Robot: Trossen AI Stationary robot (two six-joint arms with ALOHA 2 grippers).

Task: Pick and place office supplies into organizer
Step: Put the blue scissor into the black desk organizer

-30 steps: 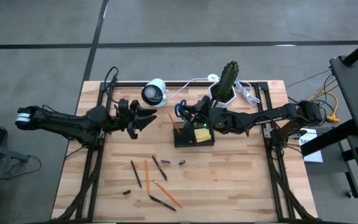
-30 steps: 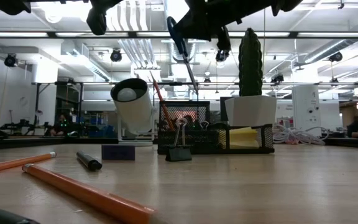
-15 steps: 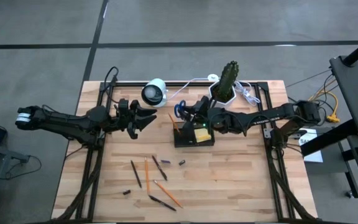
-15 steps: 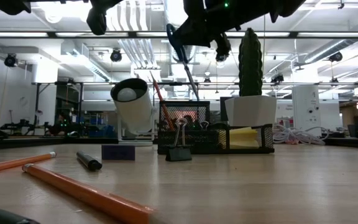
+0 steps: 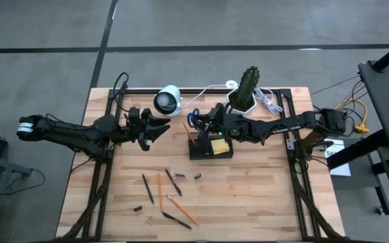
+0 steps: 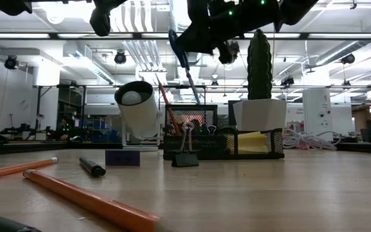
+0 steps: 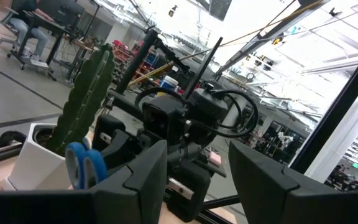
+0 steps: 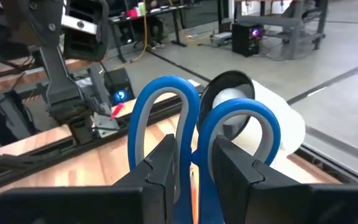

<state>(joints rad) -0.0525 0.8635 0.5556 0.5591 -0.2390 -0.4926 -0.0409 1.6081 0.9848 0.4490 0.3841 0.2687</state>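
Down at the near edge of the tabletop [image 5: 248, 196] a scatter of supplies lies loose: an orange pencil [image 5: 182, 210] and a dark pen [image 5: 175, 220] crossing near the front, another orange pencil [image 5: 159, 190] beside a black pen [image 5: 147, 188], a third dark pen [image 5: 173, 182] just past them, and tiny dark stubs [image 5: 138, 208] off to either side. From table height, the nearest orange pencil [image 6: 89, 200] runs slantwise across the foreground with a dark marker [image 6: 92, 167] behind it. Farther back sits the organizer [image 5: 211, 148], its black mesh wall [image 6: 224, 138] showing a yellow sticky-note pad [image 6: 252, 142] in the right compartment and a binder clip [image 6: 185, 154] leaning in front. Above the organizer's left part hangs the right gripper [image 5: 204, 125], jaws closed on the blue-handled scissors [image 6: 184, 58], blades pointing down toward the taller mesh section, tips just above it; in the right wrist view the blue handle loops [image 8: 197, 137] stand up between the dark fingers [image 8: 163, 180]. The left gripper [image 5: 155, 128] waits well to the left of the organizer, jaws partly open with nothing between them. Beyond, a white round lamp [image 5: 167, 100] and a cactus [image 5: 247, 84] in its white pot [image 6: 259, 115] stand at the far edge.
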